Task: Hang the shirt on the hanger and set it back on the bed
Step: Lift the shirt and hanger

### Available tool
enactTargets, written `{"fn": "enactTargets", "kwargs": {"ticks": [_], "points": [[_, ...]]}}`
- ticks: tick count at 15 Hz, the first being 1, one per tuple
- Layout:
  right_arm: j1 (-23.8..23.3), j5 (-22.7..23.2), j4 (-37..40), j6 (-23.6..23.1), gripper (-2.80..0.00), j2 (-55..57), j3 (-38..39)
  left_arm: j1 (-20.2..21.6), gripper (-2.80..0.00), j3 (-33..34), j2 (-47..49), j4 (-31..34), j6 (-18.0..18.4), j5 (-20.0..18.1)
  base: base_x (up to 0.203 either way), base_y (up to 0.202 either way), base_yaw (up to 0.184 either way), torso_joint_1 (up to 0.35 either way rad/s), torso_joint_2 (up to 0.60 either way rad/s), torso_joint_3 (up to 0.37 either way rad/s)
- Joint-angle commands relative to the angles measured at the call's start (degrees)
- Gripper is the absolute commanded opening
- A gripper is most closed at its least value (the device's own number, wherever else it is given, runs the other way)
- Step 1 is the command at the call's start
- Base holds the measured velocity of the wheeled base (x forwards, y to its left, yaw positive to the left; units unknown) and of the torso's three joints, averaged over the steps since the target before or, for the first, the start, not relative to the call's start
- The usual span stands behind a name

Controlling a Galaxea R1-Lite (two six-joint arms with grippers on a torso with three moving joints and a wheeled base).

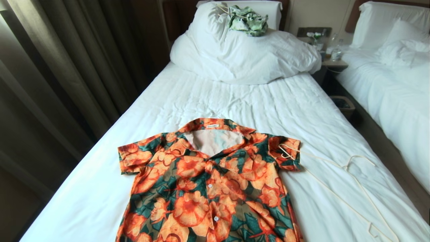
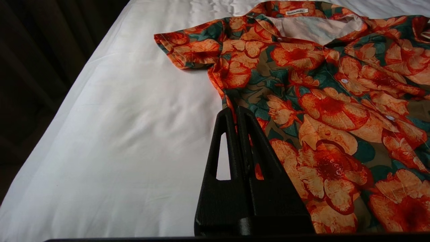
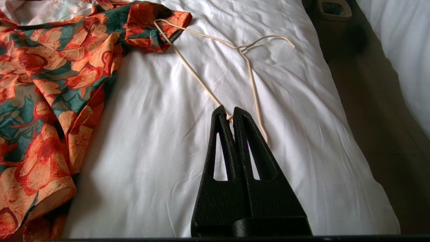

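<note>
1. On the bed, the shirt lies flat, front up, collar toward the heaped duvet.
2. Beside it, the hanger lies on the sheet, one end over the shirt's sleeve.
3. Atop the duvet sits a pale green garment; a twin bed stands alongside.
4. Left claw and right claw hover with fingers together, holding nothing.

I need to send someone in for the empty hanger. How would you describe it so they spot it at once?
On the nearer bed, right of the flowered shirt, lies a thin cream hanger, one end resting on the shirt's sleeve. Unlike the hanger by the pillow, tangled in a pale green garment, it is bare.
</note>
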Motion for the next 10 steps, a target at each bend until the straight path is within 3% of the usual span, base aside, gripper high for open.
{"fn": "enactTargets", "kwargs": {"ticks": [1, 10], "points": [[0.01, 0.03, -0.01, -0.02, -2.80, -0.04, 0.00, 0.01, -2.80, 0.09, -0.01, 0.02, -0.03, 0.01, 0.000, 0.000, 0.000, 0.000, 0.00, 0.000], [0.28, 0.82, 0.70, -4.07, -2.80, 0.05, -0.62, 0.01, -2.80, 0.09, -0.01, 0.02, -0.07, 0.01, 0.000, 0.000, 0.000, 0.000, 0.00, 0.000]]}}
